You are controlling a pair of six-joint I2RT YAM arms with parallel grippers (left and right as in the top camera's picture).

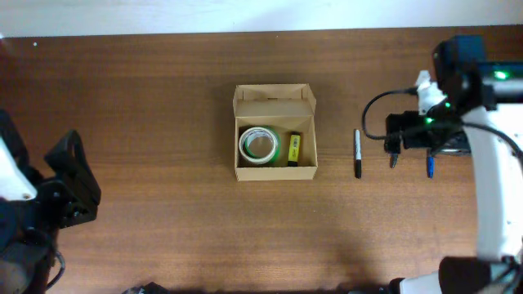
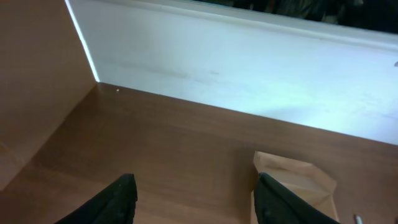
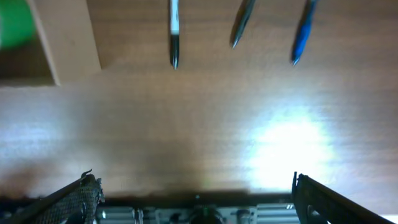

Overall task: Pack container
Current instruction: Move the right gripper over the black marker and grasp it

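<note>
The container (image 1: 275, 133) is a small tan cardboard box in the middle of the table, its flap lid open at the back. Inside lie a white-and-green tape roll (image 1: 258, 145) and a yellow item (image 1: 293, 148). A black-and-white marker (image 1: 357, 153), a dark pen (image 1: 393, 159) and a blue pen (image 1: 428, 166) lie to its right. My right gripper (image 1: 400, 135) hovers over the pens, open and empty; the right wrist view shows its spread fingers (image 3: 194, 186) short of the marker (image 3: 175, 31), dark pen (image 3: 241, 23) and blue pen (image 3: 301, 34). My left gripper (image 1: 69, 175) is open and empty at the far left.
The left wrist view shows open fingers (image 2: 193, 199), the box flap (image 2: 292, 177) at lower right and a white wall (image 2: 249, 68) beyond the table's back edge. The box wall (image 3: 65, 37) stands at the upper left of the right wrist view.
</note>
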